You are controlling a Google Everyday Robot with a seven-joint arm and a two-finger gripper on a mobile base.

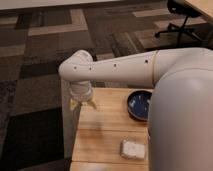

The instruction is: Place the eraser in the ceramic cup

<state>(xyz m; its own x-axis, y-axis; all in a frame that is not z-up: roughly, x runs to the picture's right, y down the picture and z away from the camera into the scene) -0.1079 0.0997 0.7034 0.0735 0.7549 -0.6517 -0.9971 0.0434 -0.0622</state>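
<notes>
My gripper [83, 103] hangs from the white wrist over the far left corner of the wooden table [105, 135], close to its left edge. The white arm [120, 70] reaches across from the right and fills the right side of the view. No black eraser shows in this view. No white ceramic cup shows either; both are hidden or out of view.
A wide dark blue bowl [139, 104] sits on the table at the right, partly behind my arm. A whitish rectangular pad [133, 149] lies near the front. Patterned carpet surrounds the table. An office chair [180, 20] stands at the far right.
</notes>
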